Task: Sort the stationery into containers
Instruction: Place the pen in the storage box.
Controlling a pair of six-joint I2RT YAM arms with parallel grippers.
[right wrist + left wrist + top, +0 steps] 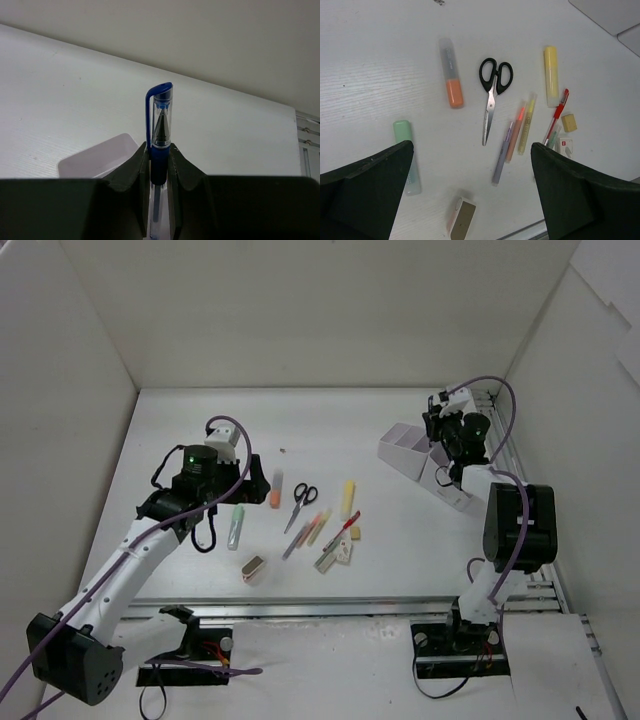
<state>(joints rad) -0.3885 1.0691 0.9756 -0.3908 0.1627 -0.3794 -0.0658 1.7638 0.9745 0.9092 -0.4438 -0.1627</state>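
Note:
The stationery lies in the middle of the table: black-handled scissors [301,502] [492,95], an orange marker [452,75], a yellow marker [551,75], a pale-green marker [406,155], thin pens [512,140], a red pen [556,117], a beige eraser [569,122] and a small metallic block [461,217]. My left gripper [252,475] [470,150] is open and empty above them. My right gripper [440,428] [160,155] is shut on a blue capped pen [161,125], held over the white compartment tray [400,450] [97,157].
White walls enclose the table on the left, back and right. A metal rail [340,608] runs along the near edge. A white labelled eraser [564,146] lies by the red pen. A corner of the tray [615,15] shows in the left wrist view.

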